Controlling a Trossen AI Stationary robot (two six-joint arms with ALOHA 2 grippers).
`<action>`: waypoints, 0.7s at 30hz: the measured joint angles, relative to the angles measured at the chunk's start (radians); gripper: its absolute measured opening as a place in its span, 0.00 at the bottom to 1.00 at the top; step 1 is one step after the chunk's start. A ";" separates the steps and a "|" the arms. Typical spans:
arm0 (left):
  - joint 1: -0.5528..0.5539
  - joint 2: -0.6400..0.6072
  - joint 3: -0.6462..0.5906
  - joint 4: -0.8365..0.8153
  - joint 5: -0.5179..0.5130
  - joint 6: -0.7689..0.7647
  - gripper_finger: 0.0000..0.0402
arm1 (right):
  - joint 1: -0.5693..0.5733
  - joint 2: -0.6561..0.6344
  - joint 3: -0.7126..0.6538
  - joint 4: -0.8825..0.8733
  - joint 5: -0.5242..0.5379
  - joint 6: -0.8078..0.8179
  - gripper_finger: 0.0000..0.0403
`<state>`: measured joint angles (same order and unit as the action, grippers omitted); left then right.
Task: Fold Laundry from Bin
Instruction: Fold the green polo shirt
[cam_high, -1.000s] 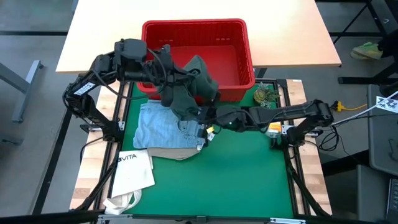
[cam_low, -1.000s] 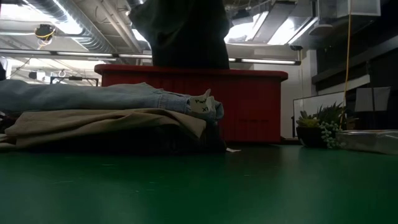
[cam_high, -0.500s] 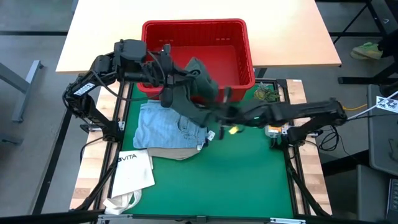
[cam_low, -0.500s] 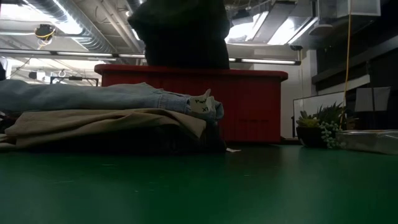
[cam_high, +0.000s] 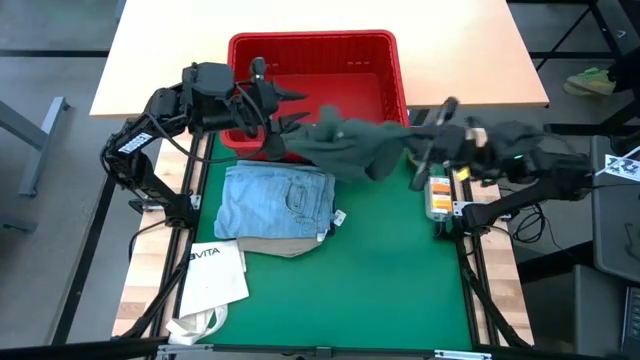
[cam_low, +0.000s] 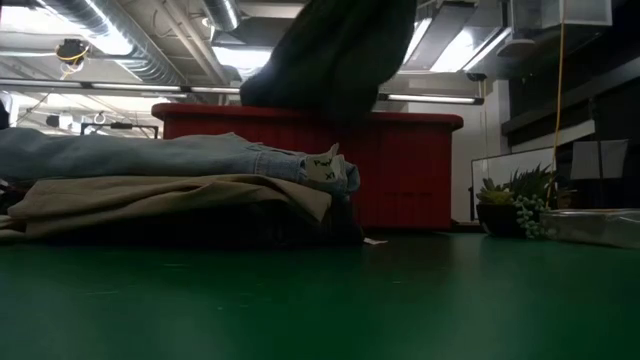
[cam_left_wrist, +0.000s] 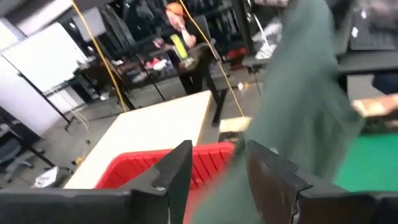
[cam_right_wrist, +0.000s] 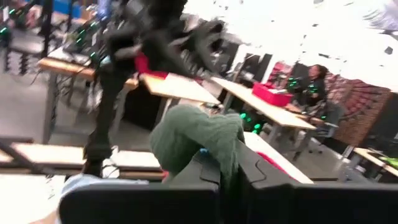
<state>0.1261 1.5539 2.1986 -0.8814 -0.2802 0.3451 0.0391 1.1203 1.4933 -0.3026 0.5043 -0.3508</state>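
Dark green garment (cam_high: 350, 145) hangs stretched and rumpled above the green mat's far edge, beside the red bin (cam_high: 385, 70). Right gripper (cam_high: 432, 150) pinches its end; left gripper (cam_high: 285, 110) stands parted, cloth beyond its fingers.

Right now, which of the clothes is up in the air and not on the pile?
The dark green garment. The right gripper is shut on it above the table, while the light blue jeans and khaki trousers lie stacked on the green mat.
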 joint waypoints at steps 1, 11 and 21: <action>0.000 0.000 0.000 -0.020 0.004 -0.002 0.36 | 0.000 -0.017 0.000 0.001 0.002 -0.004 0.01; -0.009 -0.001 -0.046 -0.313 0.052 -0.024 0.35 | 0.000 -0.134 0.000 0.009 0.001 -0.022 0.01; -0.009 0.000 -0.313 -0.300 -0.055 -0.102 0.36 | 0.000 -0.144 0.000 -0.026 -0.012 -0.024 0.01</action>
<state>0.1173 1.5543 1.8855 -1.1817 -0.3355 0.2433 0.0391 0.9768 1.4933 -0.3289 0.4928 -0.3744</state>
